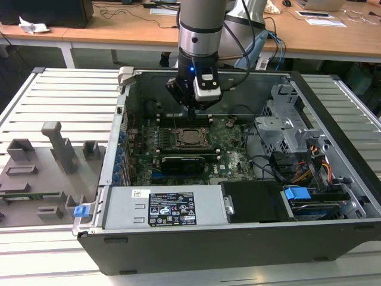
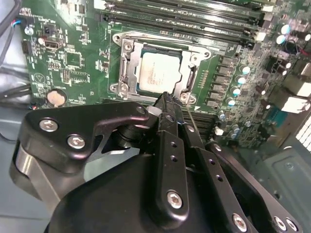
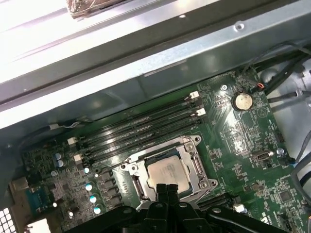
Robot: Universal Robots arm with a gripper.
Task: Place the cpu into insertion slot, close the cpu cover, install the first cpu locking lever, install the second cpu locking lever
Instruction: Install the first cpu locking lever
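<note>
Second wrist view: gripper (image 2: 164,100) pressed together, empty, one edge of cpu cover (image 2: 128,70) behind it, cpu (image 2: 159,73) inside.

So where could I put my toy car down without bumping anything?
The slatted table is bare on the exterior view's left, past the grey fixture tray, and on its right, past the computer case. The power supply's flat top is free too. Around the motherboard it's crowded: the gripper hangs over the cpu, and cables fill the drive corner.

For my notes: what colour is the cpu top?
The cpu is pale silver-grey, clearest in the second wrist view.
</note>
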